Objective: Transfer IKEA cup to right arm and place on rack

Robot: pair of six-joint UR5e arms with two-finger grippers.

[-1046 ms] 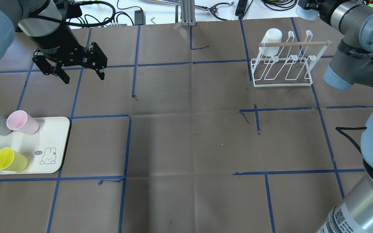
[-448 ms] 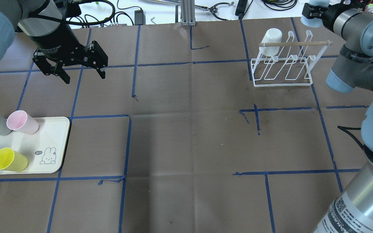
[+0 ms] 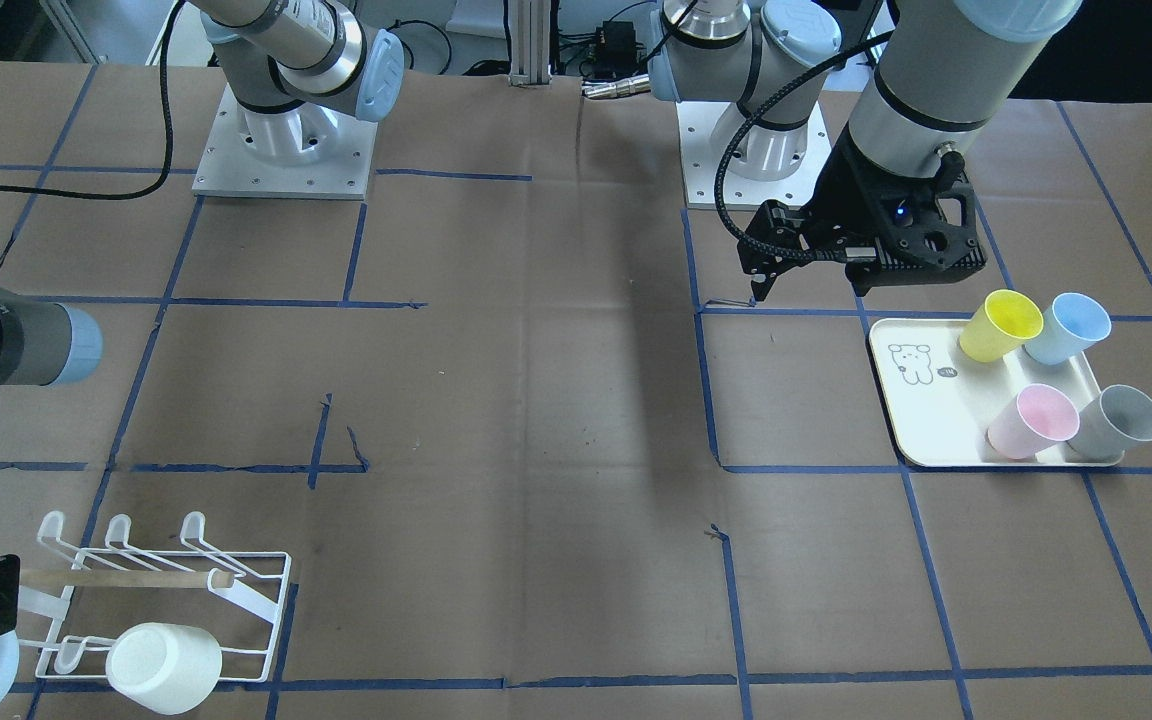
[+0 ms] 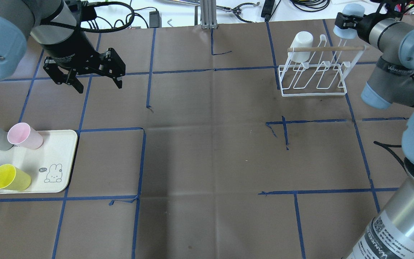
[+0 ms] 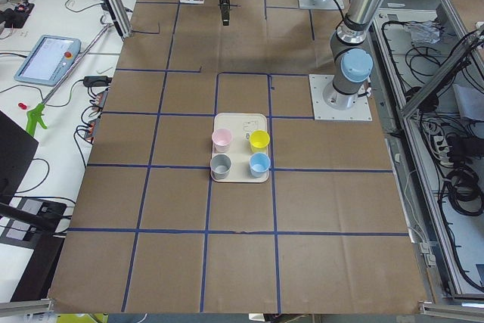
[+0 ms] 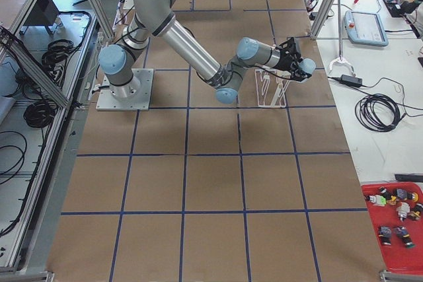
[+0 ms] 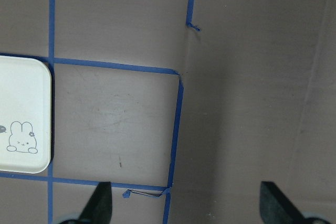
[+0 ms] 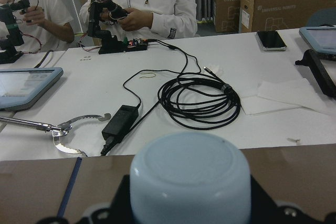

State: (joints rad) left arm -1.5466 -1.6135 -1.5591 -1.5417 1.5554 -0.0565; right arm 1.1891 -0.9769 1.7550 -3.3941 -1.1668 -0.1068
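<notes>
the pale blue cup [image 4: 343, 33] is sitting clamped in the right gripper [image 4: 347, 21]. its fingers are closing on the cup's sides. in the wrist view its closed base is facing the wrist camera. the rack [image 4: 314, 94] is lying just below the gripper and a little toward the table's middle. the prongs nearest the gripper are standing free, and a white cup [image 4: 301, 46] is hanging on the prong farthest from it.

to place well, the arm is probably needing to tip the mouth downward and line it up over a near free prong. it should be lowering slowly, clear of the wooden dowel [image 4: 325, 48], and releasing only once the cup is bearing on the wire.

far across the table from the right gripper, the left gripper [image 4: 99, 87] is hanging spread wide and empty. the tray [image 4: 59, 151] is lying near it on the robot's side, and four more cups are standing on it.
</notes>
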